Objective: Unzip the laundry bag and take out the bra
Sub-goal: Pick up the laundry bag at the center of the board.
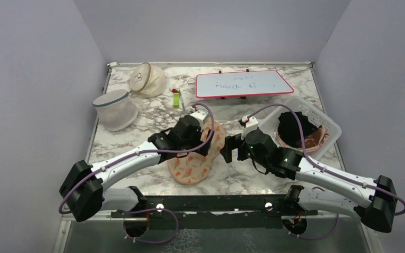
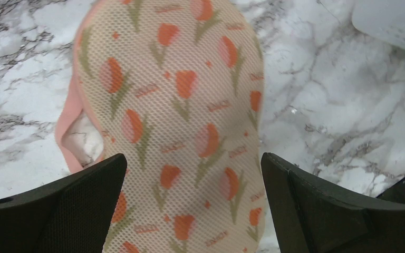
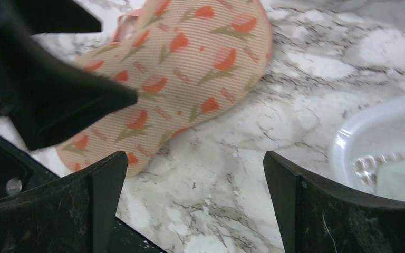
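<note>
Our left fingers (image 2: pixel 74 211), spread, hang over the laundry bag (image 2: pixel 184 105), its length running away; right fingers (image 3: pixel 58 211), spread, just beside it.

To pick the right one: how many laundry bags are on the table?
3: the flowered laundry bag at front centre, a white mesh cylinder at left, a cream dome bag behind it. The bin may hide more.

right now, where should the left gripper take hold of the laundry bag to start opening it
Pinch the plain pink edge where it gapes at the side of the laundry bag, coming down from above with the open left gripper. The bag lies flat, so its flowered face offers no fold; that lifted rim probably does.
</note>
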### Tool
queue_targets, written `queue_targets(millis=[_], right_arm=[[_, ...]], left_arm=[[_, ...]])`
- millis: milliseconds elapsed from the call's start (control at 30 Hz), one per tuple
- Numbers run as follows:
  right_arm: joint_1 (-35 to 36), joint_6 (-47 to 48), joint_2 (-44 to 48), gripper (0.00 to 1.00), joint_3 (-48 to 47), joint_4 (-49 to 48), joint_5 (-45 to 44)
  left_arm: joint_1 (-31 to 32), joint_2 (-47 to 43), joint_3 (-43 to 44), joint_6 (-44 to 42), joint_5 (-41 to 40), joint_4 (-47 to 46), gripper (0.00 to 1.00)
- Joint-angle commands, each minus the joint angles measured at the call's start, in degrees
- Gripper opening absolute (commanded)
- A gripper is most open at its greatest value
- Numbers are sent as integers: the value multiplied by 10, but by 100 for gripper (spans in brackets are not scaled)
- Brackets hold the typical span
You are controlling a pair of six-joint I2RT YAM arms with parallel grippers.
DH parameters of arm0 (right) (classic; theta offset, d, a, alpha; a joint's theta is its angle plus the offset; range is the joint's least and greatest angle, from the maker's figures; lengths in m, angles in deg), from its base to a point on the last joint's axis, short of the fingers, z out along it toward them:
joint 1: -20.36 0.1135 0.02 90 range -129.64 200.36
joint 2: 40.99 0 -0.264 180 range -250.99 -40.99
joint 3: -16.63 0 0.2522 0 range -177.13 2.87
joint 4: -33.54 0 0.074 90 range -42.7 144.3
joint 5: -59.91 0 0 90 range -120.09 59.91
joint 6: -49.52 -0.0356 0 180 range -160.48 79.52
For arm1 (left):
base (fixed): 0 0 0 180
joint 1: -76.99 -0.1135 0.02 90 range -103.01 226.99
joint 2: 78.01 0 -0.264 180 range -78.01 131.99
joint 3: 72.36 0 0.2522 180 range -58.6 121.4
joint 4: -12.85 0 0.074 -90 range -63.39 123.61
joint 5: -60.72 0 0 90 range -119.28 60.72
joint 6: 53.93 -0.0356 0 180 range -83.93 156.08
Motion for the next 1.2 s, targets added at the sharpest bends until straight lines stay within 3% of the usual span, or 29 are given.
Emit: queue_targets(millis=[0,267,767,833,1033,1167], right_arm=[[-10,-62,21,100,-7,79,-107],[-92,-67,46,100,-10,116,-90],[-98,-57,124,100,6,120,-94],[-98,-54,124,100,5,118,-90],[-98,-52,131,100,20,102,-67],[-98,-51,134,100,32,85,-51]], left_arm=[[92,-16,9,3,-110,37,92],[196,94,42,-27,-220,55,87],[203,239,55,-24,-225,24,90],[203,249,53,-17,-222,20,84],[202,232,35,0,-225,11,46],[194,185,15,-5,-208,0,32]])
